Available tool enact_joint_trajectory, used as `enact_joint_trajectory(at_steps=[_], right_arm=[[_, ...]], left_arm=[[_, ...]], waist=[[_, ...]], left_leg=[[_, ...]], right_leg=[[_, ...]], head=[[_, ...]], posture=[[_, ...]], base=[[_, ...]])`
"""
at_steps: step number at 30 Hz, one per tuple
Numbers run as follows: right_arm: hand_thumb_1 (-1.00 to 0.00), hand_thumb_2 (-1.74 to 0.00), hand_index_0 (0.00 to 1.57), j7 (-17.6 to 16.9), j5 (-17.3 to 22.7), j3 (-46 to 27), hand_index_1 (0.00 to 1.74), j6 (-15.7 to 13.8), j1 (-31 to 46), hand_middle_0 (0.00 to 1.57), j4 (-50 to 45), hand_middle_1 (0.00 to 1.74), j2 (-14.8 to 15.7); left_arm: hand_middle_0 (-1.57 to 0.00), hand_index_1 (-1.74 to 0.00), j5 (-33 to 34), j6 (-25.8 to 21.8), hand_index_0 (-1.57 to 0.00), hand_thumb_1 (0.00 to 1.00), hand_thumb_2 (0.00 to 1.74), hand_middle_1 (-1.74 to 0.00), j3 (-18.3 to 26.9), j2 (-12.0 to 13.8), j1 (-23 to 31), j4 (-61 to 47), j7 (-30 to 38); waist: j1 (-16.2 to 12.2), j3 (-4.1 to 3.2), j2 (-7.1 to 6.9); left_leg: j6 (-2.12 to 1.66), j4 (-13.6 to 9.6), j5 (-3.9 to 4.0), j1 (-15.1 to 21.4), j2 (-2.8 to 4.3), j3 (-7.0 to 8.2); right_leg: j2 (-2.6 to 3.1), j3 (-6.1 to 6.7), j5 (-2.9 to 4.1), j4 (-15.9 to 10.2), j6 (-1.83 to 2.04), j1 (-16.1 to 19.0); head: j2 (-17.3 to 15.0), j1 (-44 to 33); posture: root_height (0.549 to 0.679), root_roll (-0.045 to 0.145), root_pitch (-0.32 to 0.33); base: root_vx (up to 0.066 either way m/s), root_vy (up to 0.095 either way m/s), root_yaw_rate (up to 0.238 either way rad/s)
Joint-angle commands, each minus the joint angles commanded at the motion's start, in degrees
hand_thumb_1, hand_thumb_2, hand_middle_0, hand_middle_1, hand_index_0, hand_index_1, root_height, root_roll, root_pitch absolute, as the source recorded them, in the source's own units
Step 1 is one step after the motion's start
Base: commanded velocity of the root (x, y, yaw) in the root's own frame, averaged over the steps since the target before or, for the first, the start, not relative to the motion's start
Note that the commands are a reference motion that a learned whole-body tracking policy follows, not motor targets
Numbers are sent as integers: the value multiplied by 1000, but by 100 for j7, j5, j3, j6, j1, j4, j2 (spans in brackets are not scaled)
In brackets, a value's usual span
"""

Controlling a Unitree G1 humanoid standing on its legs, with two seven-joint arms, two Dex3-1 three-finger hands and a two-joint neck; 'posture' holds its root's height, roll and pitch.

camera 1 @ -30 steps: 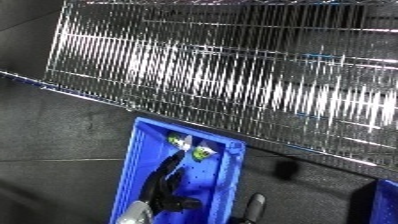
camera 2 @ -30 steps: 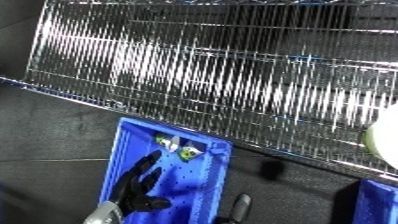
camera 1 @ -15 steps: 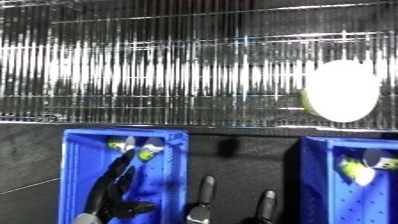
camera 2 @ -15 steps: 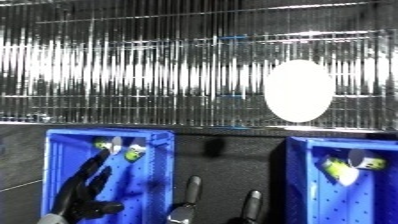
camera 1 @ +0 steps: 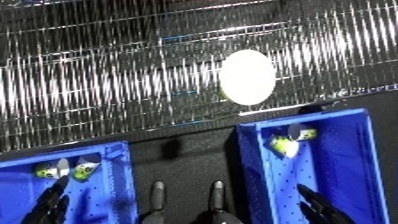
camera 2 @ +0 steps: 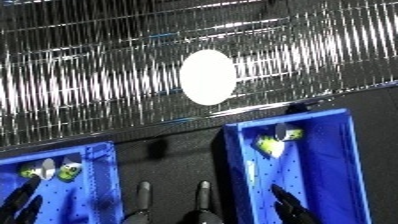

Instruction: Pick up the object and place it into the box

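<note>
Pick not yet begun

Left eye view: the pale round object [camera 1: 247, 77] sits on the wire shelf [camera 1: 107, 90], untouched; both hands are low.
Right eye view: left hand [camera 2: 19, 202] and right hand [camera 2: 291, 202] hang relaxed, empty, over blue bins [camera 2: 346, 165].

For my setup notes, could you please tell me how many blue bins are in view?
2: the left bin at the lower left and the right bin at the lower right, both below the wire shelf. Both are cut off by the view's edges.
</note>
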Motion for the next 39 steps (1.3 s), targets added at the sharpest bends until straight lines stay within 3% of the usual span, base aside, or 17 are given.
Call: enact_joint_trajectory(at_steps=[4, 8, 14, 19, 21, 25, 30, 35, 39], right_arm=[[0, 0, 0, -32, 50, 279, 0, 138, 328, 0, -1566, 0, -247], [0, 0, 0, -587, -110, 310, 0, -366, 563, 0, -3065, 0, -509], [0, 0, 0, -1269, -586, -104, 0, -1122, 610, 0, -4577, 0, -724], [0, 0, 0, -2175, -1358, -561, 0, -1634, 530, 0, -5285, 0, -805], [0, 0, 0, -2607, -1714, -799, 0, -1713, 469, 0, -5480, 0, -860], [0, 0, 0, -3337, -2190, -1103, 0, -1569, 288, 0, -5733, 0, -1014], [0, 0, 0, -3814, -2155, -1146, 0, -1263, -126, 0, -5636, 0, -1208], [0, 0, 0, -4025, -2170, -932, 0, -1012, -686, 0, -5083, 0, -1252], [0, 0, 0, -4028, -2130, -709, 0, -798, -1121, 0, -4604, 0, -1178]], left_arm=[[0, 0, -22, -11, 0, 0, 0, 0, 8, 78, 211, -149, 80], [0, 0, -67, -128, 0, 0, 0, 0, 58, 94, 338, -32, 80], [0, 0, 8, -368, 0, 0, 0, 0, 171, 14, 346, 414, 37], [0, 0, -162, -403, 0, 0, 0, 0, 329, -50, 356, 720, -127], [0, 0, -396, -348, 0, 0, 0, 0, 449, -77, 392, 776, -212], [0, 0, -649, -170, 0, 0, 0, 0, 700, -66, 427, 846, -299], [0, 0, -691, -77, 0, 0, 0, 0, 772, -30, 444, 835, -356], [0, 0, -1325, 153, 0, 0, 0, 0, 802, -127, 457, 589, -368], [0, 0, -1365, 280, 0, 0, 0, 0, 718, -210, 511, 374, -312]], waist=[[-69, 0, -70], [-185, 0, -142], [-345, 0, -201], [-412, 0, -203], [-420, 0, -195], [-390, 0, -178], [-309, 0, -165], [-168, 0, -103], [-20, 0, -43]], left_leg=[[-11, 1, 17, -17, 40, 33], [-13, -23, 35, -21, 102, 95], [-16, -8, 5, -40, 193, 207], [-7, 60, -53, -63, 236, 277], [6, 96, -82, -84, 240, 307], [16, 161, -128, -132, 236, 343], [20, 272, -172, -198, 227, 327], [20, 362, -213, -253, 184, 261], [28, 440, -234, -336, 128, 189]], right_leg=[[10, 16, -12, 12, -1, -28], [43, 58, -33, 29, 7, -71], [82, 123, -84, 74, 31, -128], [73, 145, -118, 126, 39, -155], [71, 148, -134, 155, 35, -176], [63, 134, -144, 179, 29, -203], [43, 101, -157, 210, -8, -212], [-13, 40, -180, 261, -40, -222], [-63, -15, -199, 324, -83, -254]], head=[[101, -249], [227, -560], [397, -818], [905, -816], [1049, -784], [1258, -638], [1234, -422], [1090, -16], [945, 267]], posture=[[657, 38, 80], [656, 36, 86], [655, 34, 94], [654, 33, 95], [654, 33, 97], [654, 32, 100], [653, 33, 99], [653, 36, 96], [652, 39, 96]], base=[[2, -9, -58], [-1, 11, -103], [-4, 30, -112], [14, 12, -25], [10, 4, 1], [1, -8, 14], [11, -14, 4], [12, -14, 66], [9, -16, 96]])
